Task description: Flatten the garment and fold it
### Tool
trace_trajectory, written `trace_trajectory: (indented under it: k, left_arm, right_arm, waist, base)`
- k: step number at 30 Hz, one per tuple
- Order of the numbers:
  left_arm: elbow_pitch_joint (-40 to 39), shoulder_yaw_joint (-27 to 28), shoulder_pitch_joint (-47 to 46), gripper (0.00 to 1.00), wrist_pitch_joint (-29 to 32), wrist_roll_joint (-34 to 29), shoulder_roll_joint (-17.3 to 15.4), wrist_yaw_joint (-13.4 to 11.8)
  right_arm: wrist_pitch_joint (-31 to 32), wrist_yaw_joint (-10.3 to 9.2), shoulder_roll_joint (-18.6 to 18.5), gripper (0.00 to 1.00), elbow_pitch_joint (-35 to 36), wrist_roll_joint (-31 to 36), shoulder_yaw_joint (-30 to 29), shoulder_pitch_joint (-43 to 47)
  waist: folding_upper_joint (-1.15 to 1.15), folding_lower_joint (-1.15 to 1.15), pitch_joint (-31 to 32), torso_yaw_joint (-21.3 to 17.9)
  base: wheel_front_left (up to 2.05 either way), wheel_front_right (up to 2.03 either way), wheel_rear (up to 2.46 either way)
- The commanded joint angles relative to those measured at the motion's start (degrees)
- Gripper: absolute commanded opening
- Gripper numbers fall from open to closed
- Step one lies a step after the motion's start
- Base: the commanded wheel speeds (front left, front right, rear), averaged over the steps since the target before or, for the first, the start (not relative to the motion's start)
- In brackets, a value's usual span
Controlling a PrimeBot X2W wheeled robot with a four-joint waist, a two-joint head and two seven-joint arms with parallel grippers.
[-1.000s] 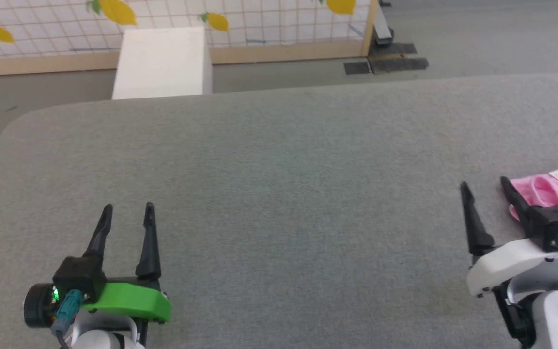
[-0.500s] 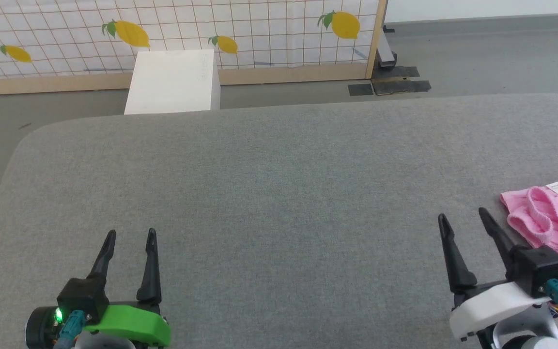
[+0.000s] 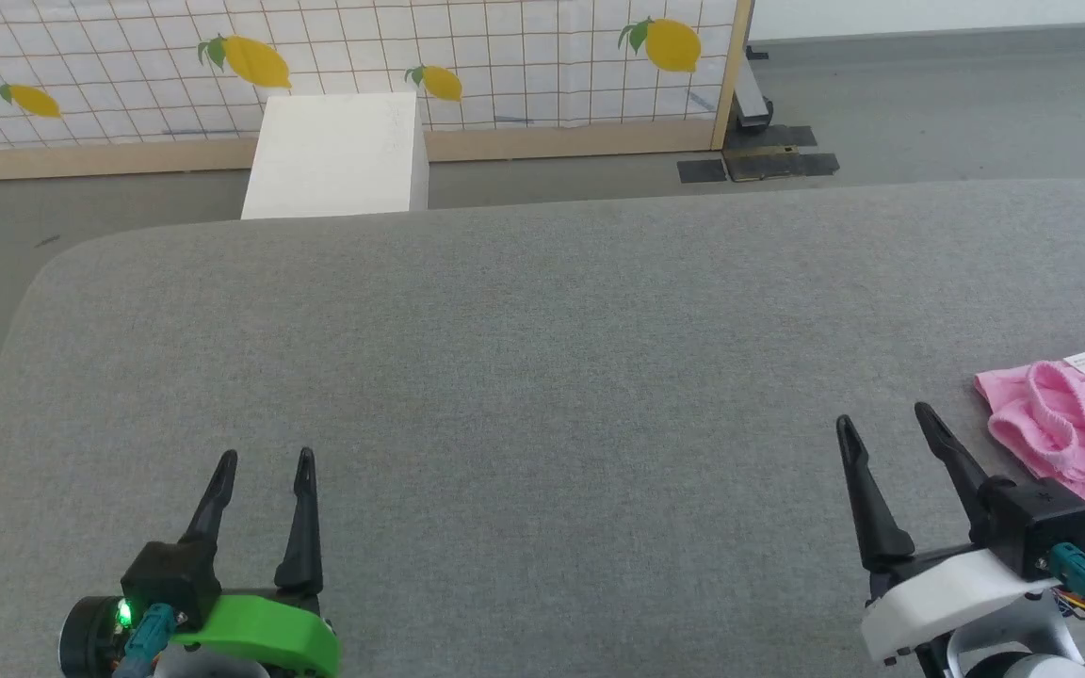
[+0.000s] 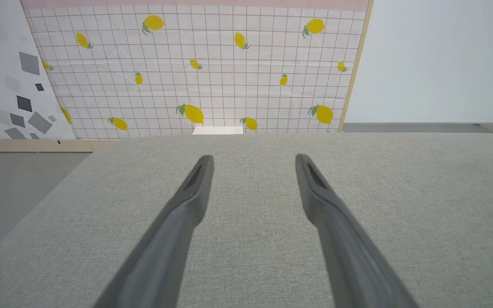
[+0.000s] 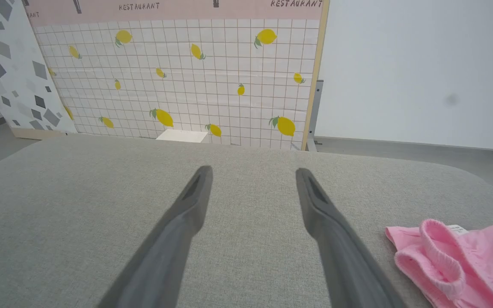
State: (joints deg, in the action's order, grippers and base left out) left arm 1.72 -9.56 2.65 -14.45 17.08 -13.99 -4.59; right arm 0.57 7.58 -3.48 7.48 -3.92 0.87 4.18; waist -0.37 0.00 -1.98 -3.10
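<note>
The pink garment (image 3: 1075, 424) lies bunched at the right edge of the grey padded table (image 3: 542, 377), its gathered elastic band curled up and a small white label (image 3: 1084, 362) at its far side. Part of it runs out of the head view. My right gripper (image 3: 884, 419) stands open just left of the garment, apart from it, with nothing between its fingers. In the right wrist view the garment (image 5: 464, 265) sits right of the open right gripper (image 5: 251, 172). My left gripper (image 3: 265, 460) is open over bare table at the lower left; the left wrist view shows this left gripper (image 4: 253, 159) spread over grey fabric.
A white box (image 3: 335, 155) stands on the floor beyond the table's far edge. Behind it is a lemon-patterned tiled panel (image 3: 335, 56) with a wooden post (image 3: 729, 75). The table's rounded left corner (image 3: 43, 282) drops to grey floor.
The camera has tilted up, shifting the whole picture down. My right gripper has drawn back left, away from the garment's edge, which now shows fully. The left gripper holds its place.
</note>
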Motion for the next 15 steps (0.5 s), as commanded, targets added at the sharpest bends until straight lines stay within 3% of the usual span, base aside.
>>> trace_trajectory:
  k: [1, 5, 6, 15]
  left_arm:
    - [0.2, 0.0, 0.6, 1.0, -0.1, 0.3, -0.4, -0.1]
    - [0.3, -0.1, 0.5, 1.0, -0.2, 0.3, -0.5, -0.2]
    - [0.2, -0.2, 0.0, 0.0, 0.0, 0.0, -0.1, 0.0]
    - [0.1, 0.3, -0.2, 0.0, 0.8, -0.9, 0.5, 0.2]
  right_arm:
    - [0.0, -0.09, 0.2, 1.0, 0.3, 0.2, 0.1, 0.5]
    - [0.0, -0.09, 0.3, 1.0, 0.4, 0.1, 0.1, 0.6]
    - [0.0, 0.0, 0.2, 0.0, 0.1, 0.0, 0.0, 0.0]
    - [0.0, 0.0, 0.2, 0.0, -0.4, 0.2, 0.0, -0.2]
  waist:
    - [0.37, 0.0, 0.0, 0.0]
    - [0.37, 0.0, 0.0, -0.1]
    - [0.0, 0.0, -0.1, 0.0]
    - [0.02, 0.0, 0.1, 0.1]
  base:
    - [0.0, 0.0, 0.0]
    - [0.0, 0.0, 0.0]
    - [0.0, 0.0, 0.0]
    - [0.0, 0.0, 0.0]
